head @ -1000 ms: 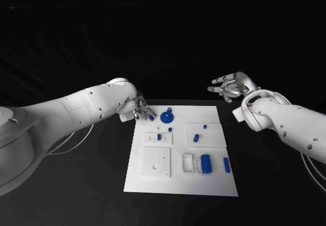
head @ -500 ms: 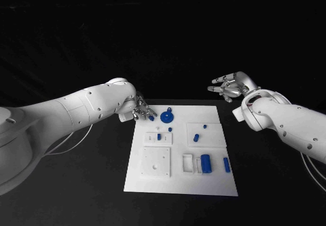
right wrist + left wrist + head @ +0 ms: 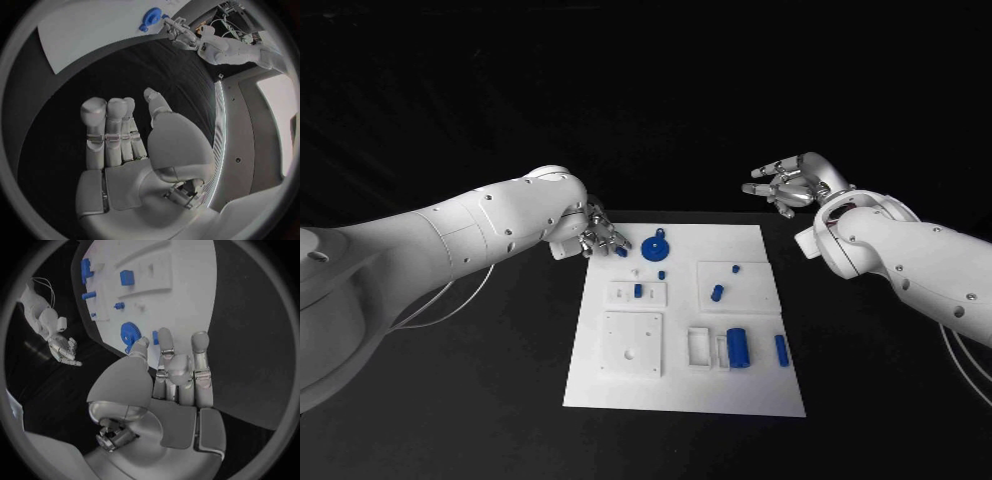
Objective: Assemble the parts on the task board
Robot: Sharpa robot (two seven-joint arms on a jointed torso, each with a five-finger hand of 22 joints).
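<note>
Both silver many-fingered hands empty, fingers apart.
Left hand (image 3: 599, 234) poised at far-left corner of white rectangular task board (image 3: 678, 385), fingertips near round blue disc part (image 3: 656, 246); right hand (image 3: 789, 183) raised beyond far-right corner; other small blue parts (image 3: 737, 347) resting on board.

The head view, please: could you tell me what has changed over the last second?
Nothing has visibly changed. The left hand stays at the far left corner of the task board, close to the blue gear; the right hand stays raised over the black table beyond the board's far right corner, holding nothing. The parts lie as before.
</note>
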